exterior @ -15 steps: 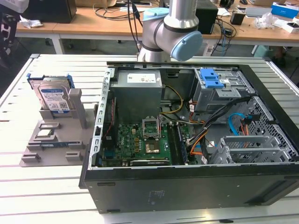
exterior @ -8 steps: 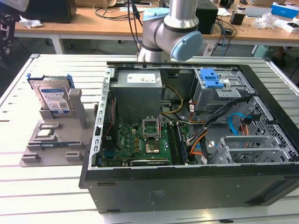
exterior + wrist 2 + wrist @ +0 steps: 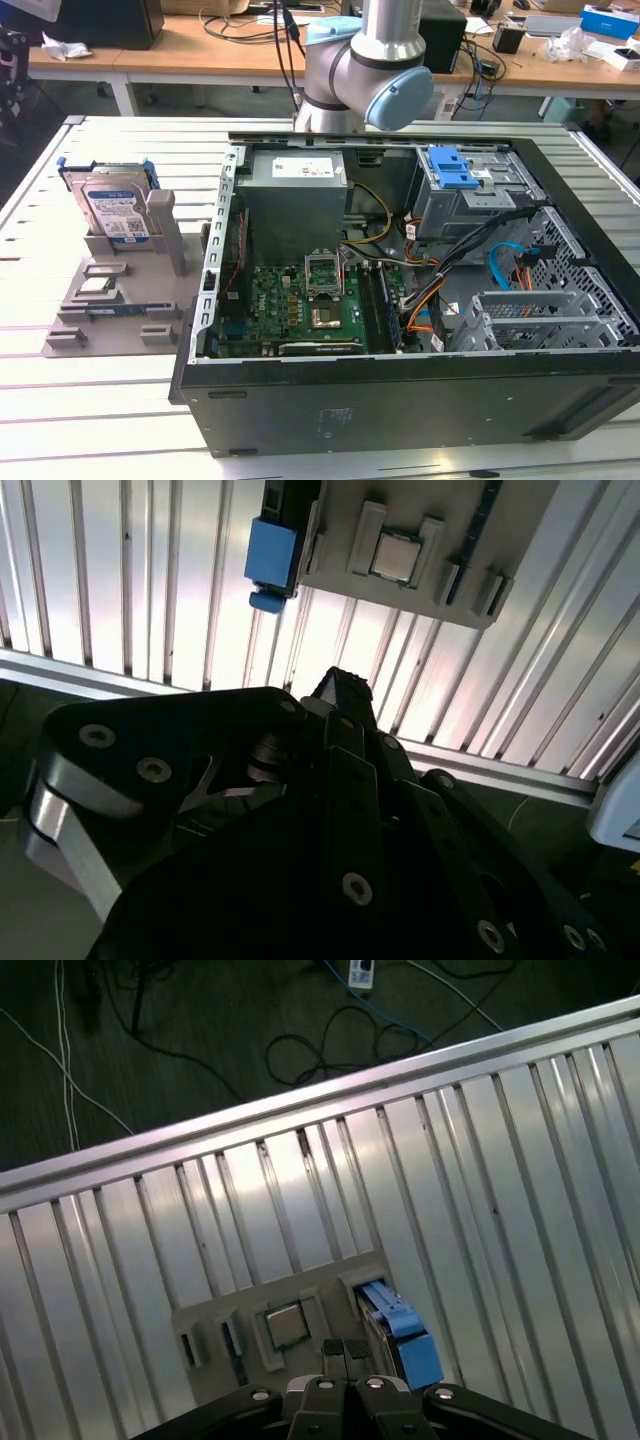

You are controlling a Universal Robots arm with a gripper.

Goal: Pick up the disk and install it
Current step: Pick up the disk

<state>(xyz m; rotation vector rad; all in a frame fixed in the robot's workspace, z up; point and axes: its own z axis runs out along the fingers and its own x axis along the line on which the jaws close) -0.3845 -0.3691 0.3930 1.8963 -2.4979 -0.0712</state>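
Slatted table (image 3: 480,1210) carries the disk (image 3: 400,1332), below the raised hand (image 3: 345,1349).

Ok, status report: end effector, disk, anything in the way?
End effector shut, empty, well clear of the disk. Disk upright in the grey holder, not yet picked. Nothing seen between them.

Lower part of the disk (image 3: 108,203) behind the grey stand (image 3: 167,235) (exterior view), top of the arm (image 3: 372,62) past the edge.
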